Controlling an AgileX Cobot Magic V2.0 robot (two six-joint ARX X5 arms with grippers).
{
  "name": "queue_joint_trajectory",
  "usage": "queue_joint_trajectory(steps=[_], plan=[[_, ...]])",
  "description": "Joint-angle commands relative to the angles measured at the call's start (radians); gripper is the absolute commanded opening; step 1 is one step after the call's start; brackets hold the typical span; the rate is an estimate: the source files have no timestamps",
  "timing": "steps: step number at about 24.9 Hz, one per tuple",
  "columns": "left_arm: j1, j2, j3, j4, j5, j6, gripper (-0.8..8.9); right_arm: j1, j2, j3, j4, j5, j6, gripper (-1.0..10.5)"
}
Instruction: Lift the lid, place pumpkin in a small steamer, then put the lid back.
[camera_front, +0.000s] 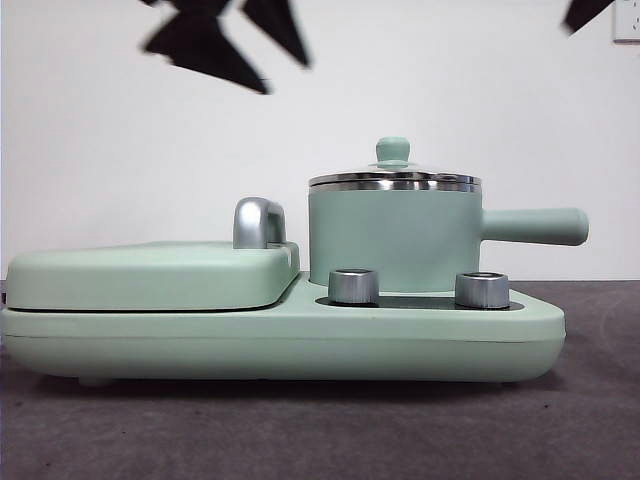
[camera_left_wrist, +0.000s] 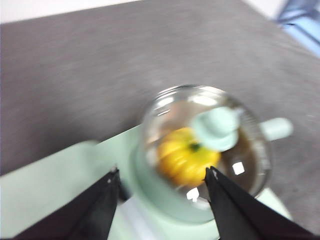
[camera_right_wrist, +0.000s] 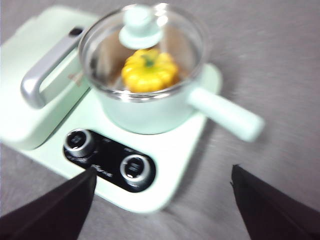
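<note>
The small steamer (camera_front: 392, 238) stands on the right of the mint-green cooker base (camera_front: 280, 340), its long handle (camera_front: 535, 226) pointing right. The glass lid (camera_front: 394, 178) with its mint knob (camera_front: 393, 150) sits on the steamer's rim. The pumpkin (camera_right_wrist: 149, 70) lies inside the steamer, seen through the lid; it also shows in the left wrist view (camera_left_wrist: 187, 156). My left gripper (camera_left_wrist: 162, 175) is open and empty, above the steamer. My right gripper (camera_right_wrist: 162, 175) is open and empty, above the cooker's front. In the front view both show only as black tips at the top.
The flat griddle cover (camera_front: 150, 275) with its chrome handle (camera_front: 258, 222) lies on the cooker's left half. Two steel knobs (camera_front: 354, 286) (camera_front: 481, 290) stand on the black control panel (camera_right_wrist: 107, 160). Dark grey cloth (camera_front: 300, 430) covers the table.
</note>
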Motion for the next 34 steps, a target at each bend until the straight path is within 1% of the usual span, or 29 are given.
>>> queue_joint_trajectory(steps=[1,3,5,7,12,14,15,17,18,19,20,21,22,34], plan=[[0.034,-0.093,-0.032,-0.036,-0.018,-0.02,2.81,0.008,0.057,0.008,0.088,-0.033,-0.051,4.4],[0.084,-0.198,-0.108,-0.047,-0.018,-0.028,2.81,0.008,0.111,0.009,0.18,-0.06,-0.067,4.4],[0.116,-0.265,-0.167,-0.047,-0.024,-0.061,2.82,0.008,0.142,0.01,0.23,-0.083,-0.067,4.4],[0.147,-0.335,-0.237,-0.047,-0.028,-0.082,2.82,0.008,0.169,0.011,0.268,-0.099,-0.067,4.4],[0.204,-0.487,-0.381,-0.063,-0.029,-0.129,2.81,0.013,0.22,0.023,0.301,-0.1,-0.067,4.4],[0.211,-0.525,-0.405,-0.104,-0.03,-0.122,2.81,0.013,0.227,0.023,0.301,-0.092,-0.075,4.4],[0.211,-0.532,-0.405,-0.141,-0.039,-0.096,2.81,0.013,0.229,0.023,0.298,-0.086,-0.077,4.4],[0.211,-0.537,-0.405,-0.213,-0.039,-0.063,2.84,0.013,0.228,0.023,0.294,-0.105,-0.075,4.4],[0.21,-0.539,-0.405,-0.235,-0.039,-0.051,2.75,0.013,0.227,0.023,0.294,-0.106,-0.077,4.1],[0.21,-0.539,-0.405,-0.257,-0.039,-0.044,1.54,0.013,0.225,0.023,0.294,-0.101,-0.071,2.4],[0.21,-0.538,-0.405,-0.27,-0.037,-0.045,-0.35,0.013,0.224,0.023,0.293,-0.097,-0.066,-0.4],[0.209,-0.538,-0.405,-0.271,-0.037,-0.053,0.3,0.013,0.223,0.023,0.294,-0.093,-0.075,0.4],[0.209,-0.537,-0.405,-0.271,-0.037,-0.055,0.03,0.012,0.223,0.023,0.302,-0.093,-0.073,0.4],[0.209,-0.542,-0.405,-0.27,-0.033,-0.054,0.07,0.011,0.221,0.023,0.304,-0.095,-0.074,0.4]])
